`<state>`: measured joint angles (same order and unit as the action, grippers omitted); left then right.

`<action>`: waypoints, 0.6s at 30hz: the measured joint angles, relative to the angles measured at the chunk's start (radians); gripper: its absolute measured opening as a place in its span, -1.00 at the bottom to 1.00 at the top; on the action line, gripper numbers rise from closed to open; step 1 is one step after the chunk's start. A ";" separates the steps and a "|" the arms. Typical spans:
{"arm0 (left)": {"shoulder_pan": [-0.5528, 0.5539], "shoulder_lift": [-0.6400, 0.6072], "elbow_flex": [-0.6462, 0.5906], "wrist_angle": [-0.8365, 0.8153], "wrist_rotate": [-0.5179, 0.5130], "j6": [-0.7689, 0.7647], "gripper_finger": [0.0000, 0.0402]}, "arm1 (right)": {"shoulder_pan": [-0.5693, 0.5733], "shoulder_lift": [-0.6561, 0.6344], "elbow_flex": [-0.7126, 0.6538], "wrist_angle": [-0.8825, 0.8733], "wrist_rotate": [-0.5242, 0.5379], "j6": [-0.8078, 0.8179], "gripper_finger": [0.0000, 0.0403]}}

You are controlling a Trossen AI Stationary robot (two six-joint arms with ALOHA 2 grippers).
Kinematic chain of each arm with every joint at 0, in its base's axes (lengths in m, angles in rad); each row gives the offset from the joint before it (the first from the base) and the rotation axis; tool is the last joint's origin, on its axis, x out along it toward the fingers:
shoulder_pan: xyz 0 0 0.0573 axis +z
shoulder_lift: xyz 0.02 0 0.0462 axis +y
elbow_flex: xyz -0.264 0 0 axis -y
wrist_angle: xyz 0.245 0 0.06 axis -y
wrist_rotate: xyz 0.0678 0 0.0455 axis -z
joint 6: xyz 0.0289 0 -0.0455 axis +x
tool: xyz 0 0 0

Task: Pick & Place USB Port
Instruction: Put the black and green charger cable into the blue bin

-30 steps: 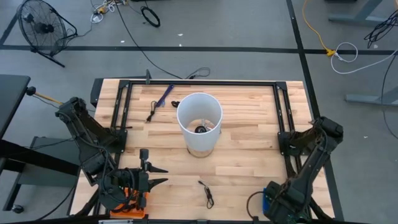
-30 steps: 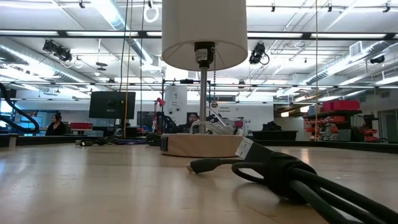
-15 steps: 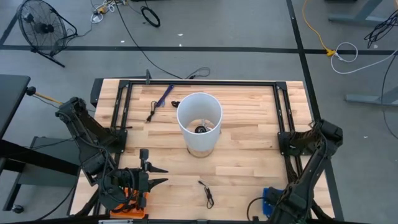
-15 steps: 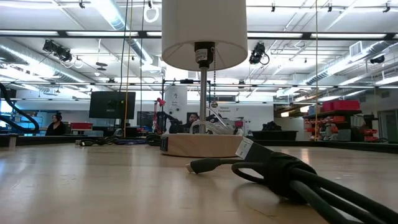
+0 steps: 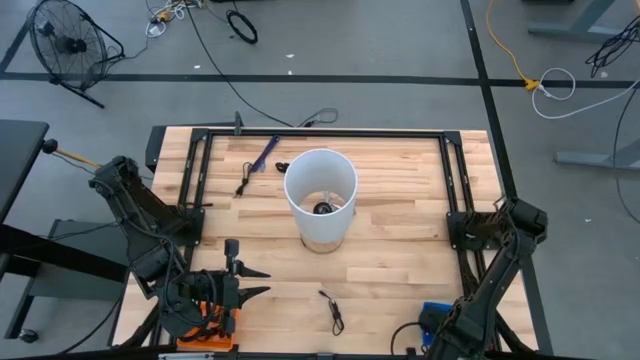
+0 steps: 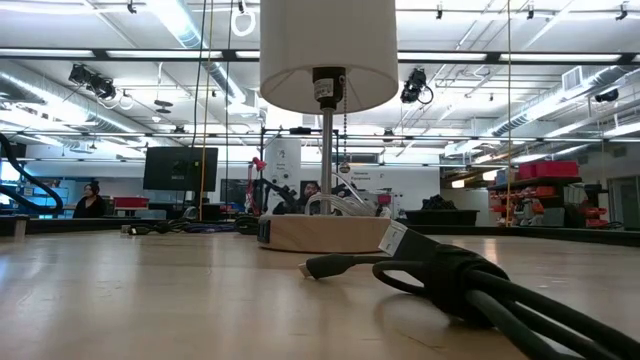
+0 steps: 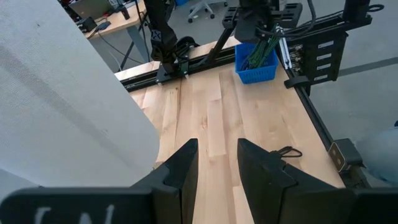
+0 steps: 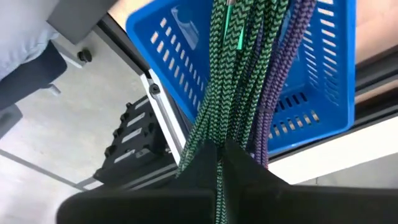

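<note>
Right claw (image 8: 219,149) is down at the near right corner, over the blue basket (image 8: 323,93); its fingers look pinched together on the green cords (image 8: 227,93), which are the USB leads it's after, and they hang in the basket in one bunch with the purple cords (image 8: 273,93). My worry: the bunch is tangled, so a lift could bring several at once, or snag and drag the basket, which sits right at the table's edge and could tip off. A long dangling cord could also swipe the lamp (image 5: 320,195) mid-table on the way over.

Left claw (image 5: 255,281) waits at the near left, fingers a bit apart, holding nothing.

The table (image 5: 400,250) is pale wood planks in a black frame; a small black cable (image 5: 333,312) lies near the middle front, and a blue-ended cable (image 5: 262,155) at the far left. Beyond is grey floor with loose wires and a fan (image 5: 65,40); the low view shows a big workshop with screens and a person (image 6: 92,198) far back.
</note>
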<state>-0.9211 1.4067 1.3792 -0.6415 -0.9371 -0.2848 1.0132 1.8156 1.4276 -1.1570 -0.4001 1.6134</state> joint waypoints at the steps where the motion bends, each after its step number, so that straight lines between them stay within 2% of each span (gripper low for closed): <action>1: 0.000 0.000 0.000 0.000 0.000 0.000 -0.42 | -0.002 0.000 -0.005 0.006 0.000 0.000 -1.00; 4: 0.000 0.000 0.000 -0.002 0.000 0.000 -0.42 | -0.002 0.000 -0.032 0.009 -0.016 0.002 -1.00; 8: 0.000 0.000 0.000 -0.007 0.000 -0.001 -0.42 | -0.001 0.000 -0.101 0.047 -0.122 0.020 -0.99; 14: 0.000 0.000 0.000 -0.007 0.000 -0.001 -0.42 | -0.007 -0.001 -0.181 0.223 -0.135 0.001 -0.98; 18: 0.000 0.000 0.000 -0.006 0.000 -0.001 -0.42 | -0.015 -0.001 -0.183 0.224 -0.140 -0.001 -0.98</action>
<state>-0.9211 1.4067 1.3792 -0.6479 -0.9371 -0.2855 0.9984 1.8149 1.2449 -0.9335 -0.5399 1.6125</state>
